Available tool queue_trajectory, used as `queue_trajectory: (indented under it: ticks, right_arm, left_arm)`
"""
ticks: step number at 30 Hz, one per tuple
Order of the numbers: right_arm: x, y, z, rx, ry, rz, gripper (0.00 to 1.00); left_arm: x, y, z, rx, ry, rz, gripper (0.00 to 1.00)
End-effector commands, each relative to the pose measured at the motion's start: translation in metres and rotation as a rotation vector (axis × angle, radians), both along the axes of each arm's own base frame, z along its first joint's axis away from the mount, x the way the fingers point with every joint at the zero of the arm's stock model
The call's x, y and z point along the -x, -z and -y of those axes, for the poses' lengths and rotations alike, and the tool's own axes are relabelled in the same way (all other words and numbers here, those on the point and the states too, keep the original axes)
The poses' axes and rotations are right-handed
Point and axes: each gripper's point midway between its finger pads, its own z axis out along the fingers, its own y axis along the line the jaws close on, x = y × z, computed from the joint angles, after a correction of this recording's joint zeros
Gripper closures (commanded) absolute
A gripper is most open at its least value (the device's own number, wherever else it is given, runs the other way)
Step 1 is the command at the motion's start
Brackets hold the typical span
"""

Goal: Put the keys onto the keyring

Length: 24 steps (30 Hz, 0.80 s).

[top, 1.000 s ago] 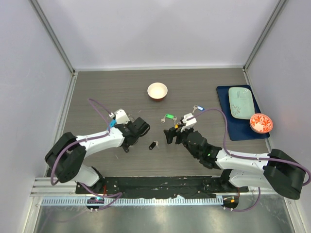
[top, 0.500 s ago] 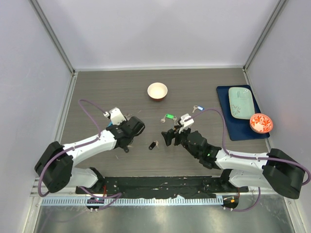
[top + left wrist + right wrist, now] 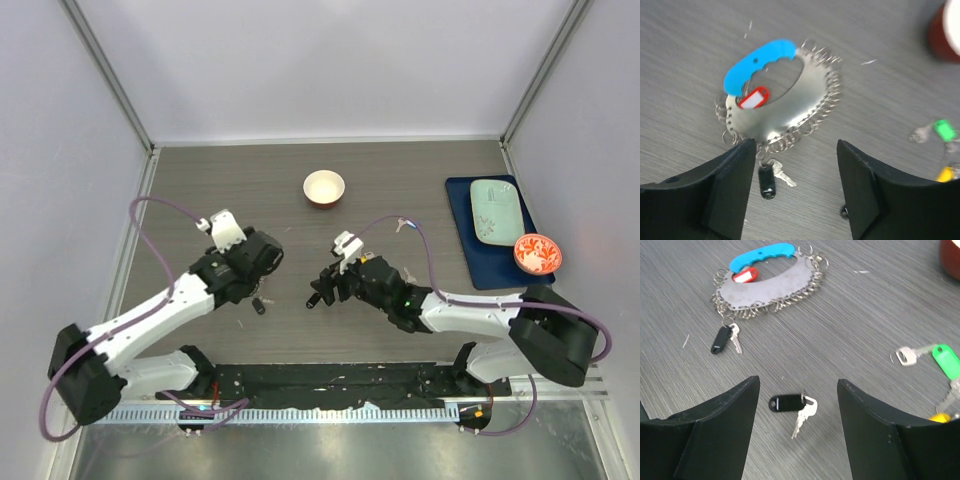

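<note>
Keyring (image 3: 790, 100) lies flat on the grey table (image 3: 880, 90) in the left wrist view, with its curved blue tag (image 3: 757, 62) on the far edge and a red tag (image 3: 753, 98) just inside that. The left gripper (image 3: 794, 147) looks down on it with its 2 fingers (image 3: 730, 190) spread apart and nothing between them. Their tips frame the near rim, where a black-tagged key (image 3: 767, 181) touches the small rings. A green-tagged key (image 3: 942, 130) and a yellow tag (image 3: 944, 174) sit well off to the right. In the right wrist view the right gripper (image 3: 797, 385) is low over the table with its jaws parted. A second black-tagged key (image 3: 788, 403) lies loose on the wood between its 2 fingers (image 3: 715, 440), touching neither. The keyring sits well beyond it, and the green-tagged key is off to the right. From the top camera both arms reach inward from their bases with forearms low. The 2 grippers face each other near the table's middle, on the near side of a white bowl (image 3: 324, 187). The left gripper hides the keyring there.
</note>
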Motion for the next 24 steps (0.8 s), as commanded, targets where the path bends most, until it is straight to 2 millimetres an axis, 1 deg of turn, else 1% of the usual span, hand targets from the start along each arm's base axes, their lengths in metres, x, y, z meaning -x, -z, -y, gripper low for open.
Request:
queue_trajectory:
  ticks: [1,2,3,4,5,6,7,8,9,10,11,12,13,14,15,16,17,18,19,20,22,24]
  right_arm:
    - [0.003,-0.017,-0.034,0.008,-0.118,0.021,0.31]
    - [0.001,-0.023,-0.043,0.001,-0.131,0.030,0.31]
    - [0.002,-0.022,-0.049,0.005,-0.146,0.035,0.31]
    - [0.001,-0.020,-0.054,0.011,-0.157,0.030,0.32]
    - [-0.003,-0.017,-0.064,0.017,-0.162,0.027,0.32]
    - [-0.004,-0.013,-0.069,0.029,-0.167,0.025,0.33]
    - [0.000,-0.011,-0.077,0.026,-0.205,0.016,0.33]
    - [-0.002,-0.005,-0.087,0.036,-0.222,0.010,0.34]
    - [-0.004,-0.004,-0.093,0.036,-0.233,0.016,0.34]
    - [-0.006,-0.009,-0.102,0.025,-0.243,0.028,0.34]
    - [-0.008,0.004,-0.107,0.044,-0.247,0.014,0.35]
    - [-0.011,0.006,-0.111,0.045,-0.246,0.014,0.36]
    - [-0.016,0.004,-0.119,0.039,-0.241,0.020,0.37]
    - [-0.018,0.007,-0.121,0.047,-0.240,0.015,0.38]
    - [-0.022,0.017,-0.123,0.065,-0.228,0.004,0.39]
    - [-0.026,0.014,-0.128,0.058,-0.216,0.008,0.39]
    - [-0.030,0.015,-0.129,0.057,-0.207,0.007,0.41]
    - [-0.033,0.025,-0.130,0.071,-0.197,-0.008,0.43]
    - [-0.038,0.022,-0.135,0.059,-0.197,-0.009,0.45]
    - [-0.040,0.025,-0.136,0.048,-0.192,-0.032,0.48]
    - [-0.042,0.028,-0.145,0.029,-0.212,-0.061,0.51]
    - [-0.046,0.032,-0.148,0.011,-0.197,-0.097,0.54]
  left_arm:
    - [0.007,-0.069,-0.021,-0.088,0.085,0.075,0.25]
    - [0.011,-0.084,-0.025,-0.078,0.108,0.106,0.21]
    - [0.013,-0.096,-0.026,-0.078,0.132,0.125,0.15]
    - [0.016,-0.103,-0.030,-0.121,0.183,0.126,0.13]
    - [0.020,-0.114,-0.033,-0.111,0.205,0.157,0.10]
    - [0.022,-0.121,-0.036,-0.117,0.218,0.174,0.07]
    - [0.025,-0.124,-0.041,-0.164,0.251,0.176,0.06]
    - [0.026,-0.130,-0.044,-0.177,0.258,0.198,0.05]
    - [0.029,-0.137,-0.050,-0.185,0.268,0.230,0.02]
    - [0.031,-0.135,-0.054,-0.235,0.301,0.232,0.02]
    - [0.029,-0.139,-0.051,-0.235,0.321,0.265,0.02]
    - [0.032,-0.144,-0.053,-0.223,0.337,0.307,0.02]
    - [0.032,-0.133,-0.051,-0.236,0.369,0.302,0.03]
    - [0.030,-0.135,-0.045,-0.235,0.405,0.335,0.05]
    - [0.032,-0.135,-0.040,-0.208,0.432,0.356,0.06]
    - [0.031,-0.122,-0.038,-0.213,0.440,0.338,0.06]
    - [0.031,-0.119,-0.036,-0.198,0.436,0.334,0.06]
    - [0.031,-0.114,-0.038,-0.199,0.426,0.318,0.07]
    - [0.030,-0.108,-0.039,-0.209,0.417,0.293,0.07]
    - [0.030,-0.105,-0.042,-0.223,0.412,0.271,0.06]
    - [0.029,-0.101,-0.048,-0.249,0.389,0.253,0.06]
    - [0.026,-0.099,-0.053,-0.264,0.374,0.242,0.06]
